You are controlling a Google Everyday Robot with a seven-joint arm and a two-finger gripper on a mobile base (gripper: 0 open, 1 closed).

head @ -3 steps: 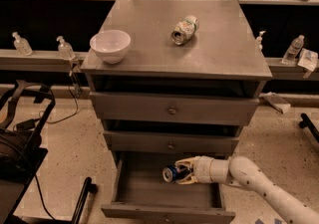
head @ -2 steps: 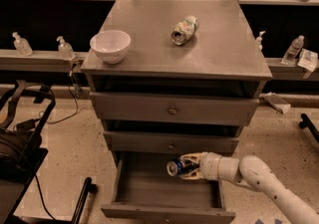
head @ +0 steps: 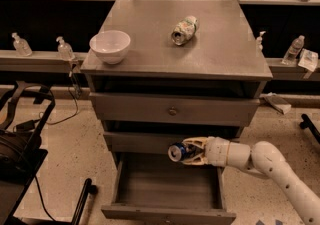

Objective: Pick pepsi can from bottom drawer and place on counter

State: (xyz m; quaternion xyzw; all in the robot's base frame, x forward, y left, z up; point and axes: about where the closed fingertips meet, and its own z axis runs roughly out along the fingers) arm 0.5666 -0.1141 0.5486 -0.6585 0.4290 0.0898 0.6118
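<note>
The pepsi can [head: 177,151], dark blue with a silver top, is held sideways in my gripper [head: 189,151], whose pale fingers are shut around it. It hangs above the open bottom drawer [head: 169,187], level with the front of the middle drawer. My white arm [head: 270,164] reaches in from the lower right. The grey metal counter [head: 220,44] is the cabinet's top, well above the gripper.
A white bowl [head: 110,46] stands at the counter's front left. A pale green-and-white can [head: 184,30] lies on its side near the counter's middle. Small bottles [head: 64,49] stand on side ledges. A black chair frame [head: 25,134] is at the left.
My gripper has lifted the pepsi can up, from inside the bottom drawer to above it, in front of the middle drawer.
</note>
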